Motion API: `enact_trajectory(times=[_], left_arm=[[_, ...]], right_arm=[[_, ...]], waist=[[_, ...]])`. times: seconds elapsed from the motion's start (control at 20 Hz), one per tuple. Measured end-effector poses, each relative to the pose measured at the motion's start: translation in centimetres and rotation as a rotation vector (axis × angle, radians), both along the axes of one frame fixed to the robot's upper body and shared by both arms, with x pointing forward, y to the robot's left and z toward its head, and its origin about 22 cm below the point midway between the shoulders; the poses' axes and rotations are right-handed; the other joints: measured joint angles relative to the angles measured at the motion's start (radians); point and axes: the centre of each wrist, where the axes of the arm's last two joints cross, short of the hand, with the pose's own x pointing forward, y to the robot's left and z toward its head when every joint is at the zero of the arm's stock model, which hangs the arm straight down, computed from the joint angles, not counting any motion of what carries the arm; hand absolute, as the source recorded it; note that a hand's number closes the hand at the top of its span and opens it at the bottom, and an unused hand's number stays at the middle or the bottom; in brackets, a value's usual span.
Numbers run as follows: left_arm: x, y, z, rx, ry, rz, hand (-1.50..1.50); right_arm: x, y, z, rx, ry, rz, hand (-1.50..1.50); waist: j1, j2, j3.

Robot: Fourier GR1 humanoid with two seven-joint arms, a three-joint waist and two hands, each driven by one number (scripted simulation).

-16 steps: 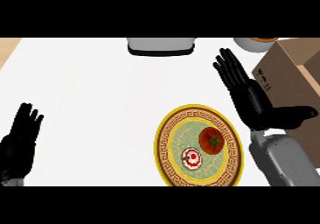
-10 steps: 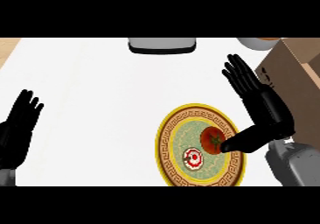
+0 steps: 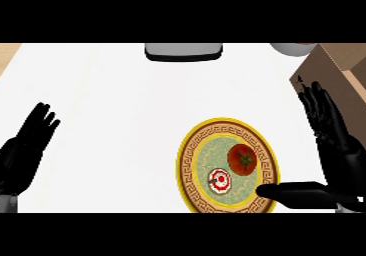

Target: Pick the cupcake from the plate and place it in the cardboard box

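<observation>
Head view: cupcake [image 3: 221,180] is seen on the plate [image 3: 184,160], lower-left of centre, just beside a tomato [image 3: 243,159]. Right hand [image 3: 339,150] is held released at the plate's right side, fingers straight, thumb laid over the lower-right rim; nothing is grasped. Left hand [image 3: 22,150] is rested open well left of the plate. Cardboard box [image 3: 341,75] is up-right of the plate. Risk, as judged: tomato may be caught instead, as it sits btw. hand & cupcake; plate may be nudged by the thumb.

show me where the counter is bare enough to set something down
Bare counter: the stretch between the left hand and the plate, running up to the grey object at the top. Crowded: the right side, where the right hand, plate and cardboard box sit close.
</observation>
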Motion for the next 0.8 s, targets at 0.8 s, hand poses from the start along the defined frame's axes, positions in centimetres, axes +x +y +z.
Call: enact_trajectory(times=[0.8], left_arm=[[1.0, -0.4, 1.0, -0.006, 0.004, -0.048, 0.00]], right_arm=[[-4.3, 1.5, 7.1, -0.954, 0.334, 0.034, -1.50]], waist=[[0.035, 0.005, -0.006]])
